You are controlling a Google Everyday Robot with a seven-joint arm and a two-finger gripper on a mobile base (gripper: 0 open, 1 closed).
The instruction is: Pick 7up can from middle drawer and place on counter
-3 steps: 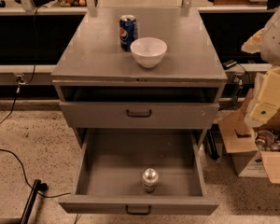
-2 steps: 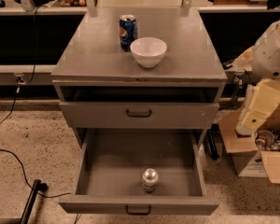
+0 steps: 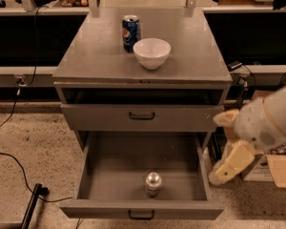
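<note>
In the camera view, the grey cabinet is filling the centre of the frame, and the middle drawer (image 3: pixel 109 168) is standing pulled fully out at the bottom. The 7up can (image 3: pixel 153 183) is standing upright on the drawer floor, near the front wall and about midway across, its silver top facing up. The gripper (image 3: pixel 217 149) is hanging at the right of the frame, just outside the drawer's right wall and well apart from the can; its two pale fingers (image 3: pixel 232 162) are showing apart, with nothing between them. The counter (image 3: pixel 95 61) is carrying a blue Pepsi can (image 3: pixel 131 32) near the middle and a white bowl (image 3: pixel 152 52) towards the front, leaving bare surface at left and right. The upper drawer front (image 3: pixel 181 120) is sitting only slightly out. I am judging the reach towards the can to be the step in hand. The next move is calling for the gripper to swing left over the drawer wall, come down around the can's body without tipping it, and close.
</note>
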